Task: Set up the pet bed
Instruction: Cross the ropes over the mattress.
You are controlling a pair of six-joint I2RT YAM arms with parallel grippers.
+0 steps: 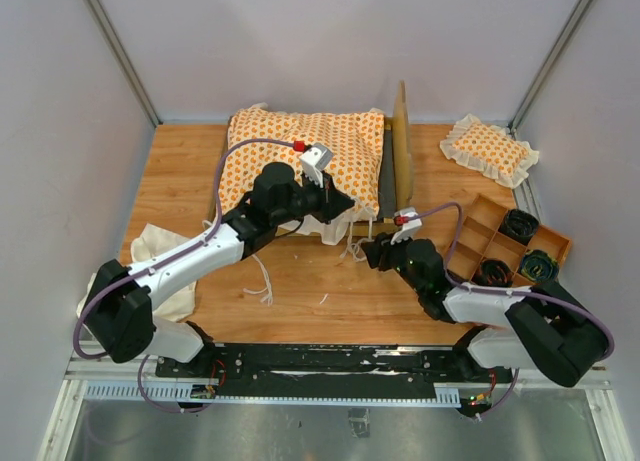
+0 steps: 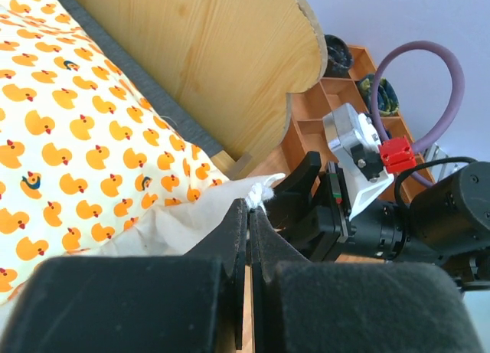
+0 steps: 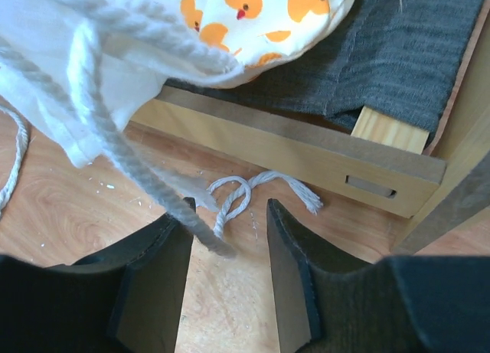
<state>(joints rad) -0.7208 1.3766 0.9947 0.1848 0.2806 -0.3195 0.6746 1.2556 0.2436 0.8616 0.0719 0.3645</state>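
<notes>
The light-wood bed frame (image 1: 402,151) stands at the back centre, with its scalloped headboard on the right. The duck-patterned cushion (image 1: 300,156) lies on its grey base. My left gripper (image 1: 347,209) is shut on the cushion's cream ruffle corner and tie string; the left wrist view shows the jaws (image 2: 250,209) pressed together on the white string end, beside the headboard (image 2: 222,54). My right gripper (image 1: 368,251) is open just in front of the frame's near corner. In its wrist view (image 3: 230,215) one tie string hangs between the fingers and another (image 3: 245,196) lies on the table by the frame rail (image 3: 306,158).
A small square duck-patterned pillow (image 1: 490,149) lies at the back right. A wooden divided tray (image 1: 510,243) with black coiled items sits at the right. A plain cream cloth (image 1: 160,261) hangs over the table's left edge. Loose string (image 1: 262,286) lies near the middle front.
</notes>
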